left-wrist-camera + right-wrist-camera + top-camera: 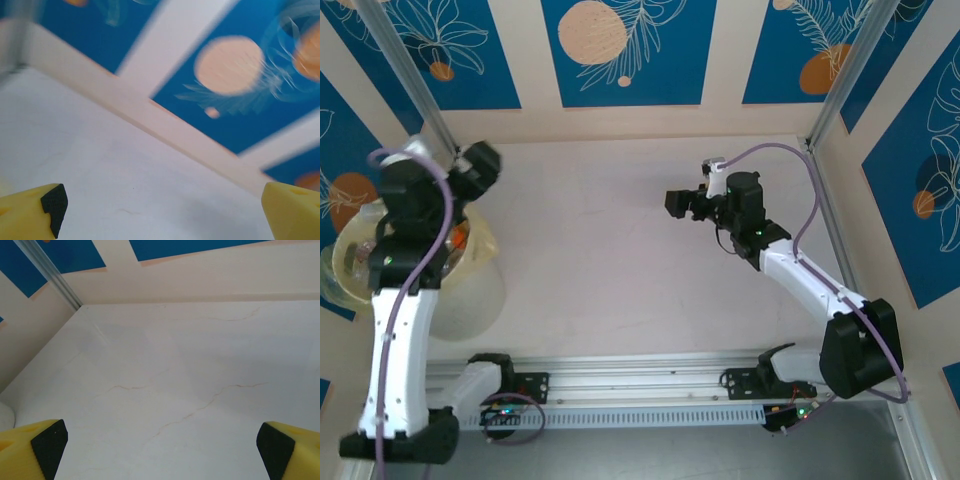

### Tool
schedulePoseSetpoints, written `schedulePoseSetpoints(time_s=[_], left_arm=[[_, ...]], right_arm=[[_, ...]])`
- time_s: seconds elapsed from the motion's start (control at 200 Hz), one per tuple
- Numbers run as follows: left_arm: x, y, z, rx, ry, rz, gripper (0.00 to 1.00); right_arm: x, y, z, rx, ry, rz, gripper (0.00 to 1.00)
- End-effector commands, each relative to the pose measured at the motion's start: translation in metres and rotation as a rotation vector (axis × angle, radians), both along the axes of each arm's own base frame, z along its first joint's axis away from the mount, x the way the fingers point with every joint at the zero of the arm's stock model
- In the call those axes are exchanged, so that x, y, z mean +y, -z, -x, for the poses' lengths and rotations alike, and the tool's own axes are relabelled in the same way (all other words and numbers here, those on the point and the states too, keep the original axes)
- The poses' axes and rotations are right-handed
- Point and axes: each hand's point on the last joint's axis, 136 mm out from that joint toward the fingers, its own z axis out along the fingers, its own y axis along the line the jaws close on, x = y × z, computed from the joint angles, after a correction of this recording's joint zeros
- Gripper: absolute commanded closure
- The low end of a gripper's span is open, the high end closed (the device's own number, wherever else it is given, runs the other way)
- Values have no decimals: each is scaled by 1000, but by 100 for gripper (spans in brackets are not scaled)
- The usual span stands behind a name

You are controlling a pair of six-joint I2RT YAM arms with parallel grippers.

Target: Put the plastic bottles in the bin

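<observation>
At the near edge, an aluminium rail [640, 385] is running across the tabletop [610, 270], with the 2 arm bases sitting at its ends. The white left arm [395, 340] is rising from its base and leaning over the bin [480, 295], which is standing at the left side of the tabletop, against the left wall. The arm is covering much of the bin's mouth. Inside the bin, the plastic bottles [457, 238] are showing as clear shapes and an orange patch beside the arm, too hidden to count.

The left pincer [480, 160] is hanging just past the bin's far rim. In the left wrist view, its 2 yellow fingers [30, 215] are standing wide apart with nothing between them. That view is blurred and is looking over pale tabletop toward the blue panels.

The right arm [810, 285] is reaching from the right base toward the middle of the tabletop, well apart from the bin. The right pincer [685, 203] is pointing left – its yellow fingers [35, 450] are spread wide and gripping nothing, with thinly veined white tabletop lying between them.

Farther back, 2 metal posts [410, 75] are slanting up at the corners, and the back wall [620, 50] is showing blue panels with pale leaves and peach discs.
</observation>
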Motion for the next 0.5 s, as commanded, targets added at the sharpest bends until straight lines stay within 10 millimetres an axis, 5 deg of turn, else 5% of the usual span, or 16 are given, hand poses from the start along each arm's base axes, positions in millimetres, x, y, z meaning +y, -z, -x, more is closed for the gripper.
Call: schedulePoseSetpoints(time_s=[0.0,0.12,0.18,0.36,0.495], left_arm=[[-42,-3,-29,-79,154,-147,0],[9,19,-47,-16,-147,-210,0],[15,26,-56,36,-176,-251,0],[-60,63,-88,22,191,-255,0],[-87,87,-92,-140,329,-421,0]], right_arm=[[-14,-9,2,-28,60,10,1],[-20,-10,6,-26,73,27,1],[-23,-9,7,-26,86,36,1],[-39,0,5,-21,160,55,1],[-71,14,-5,-17,305,102,1]])
